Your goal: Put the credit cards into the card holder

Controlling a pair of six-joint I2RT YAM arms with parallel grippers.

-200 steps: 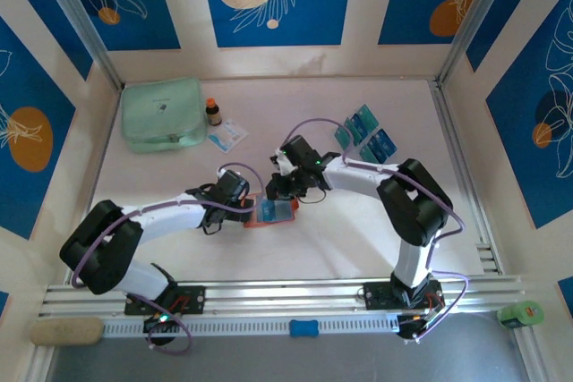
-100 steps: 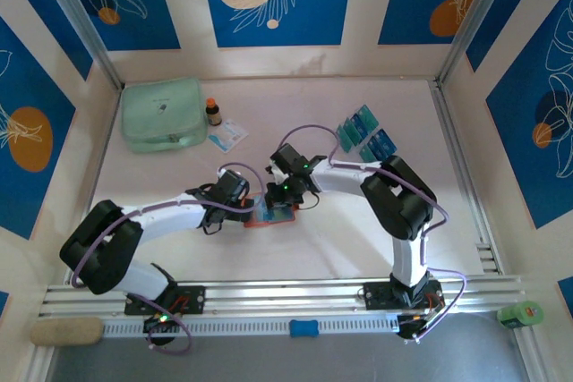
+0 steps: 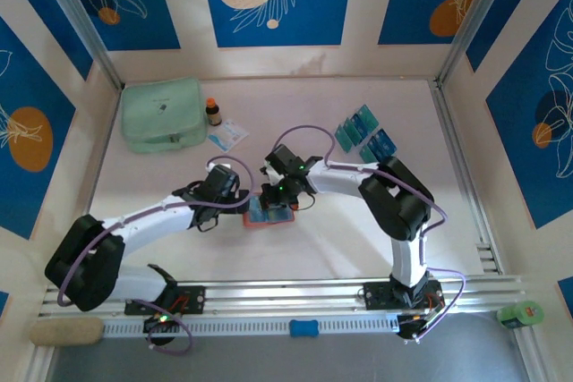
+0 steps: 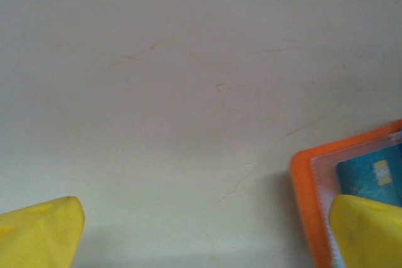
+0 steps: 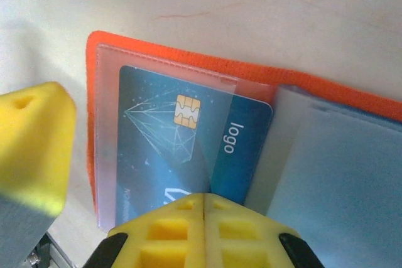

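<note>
The orange-red card holder (image 3: pixel 269 215) lies open mid-table, its pale pockets (image 5: pixel 339 174) up. A blue card (image 5: pixel 188 136) with a chip sits partly inside the clear pocket. My right gripper (image 5: pixel 204 230) is shut, its tips pressed together against the card's near edge, over the holder (image 5: pixel 188 64). My left gripper (image 4: pixel 207 236) is open and straddles the holder's left edge (image 4: pixel 301 180). One finger (image 4: pixel 370 230) rests over the pocket and the other on bare table. More teal and blue credit cards (image 3: pixel 365 136) lie at the back right.
A mint-green pouch (image 3: pixel 163 114) lies at the back left, with a small brown bottle (image 3: pixel 213 112) and a white-and-blue packet (image 3: pixel 227 134) beside it. Metal rails run along the right side and near edge. A green object (image 3: pixel 521 314) sits at the near right corner.
My right gripper came down over the holder, and the card now sits deeper in the pocket. My left arm's elbow swung left and down while its gripper stayed at the holder.
</note>
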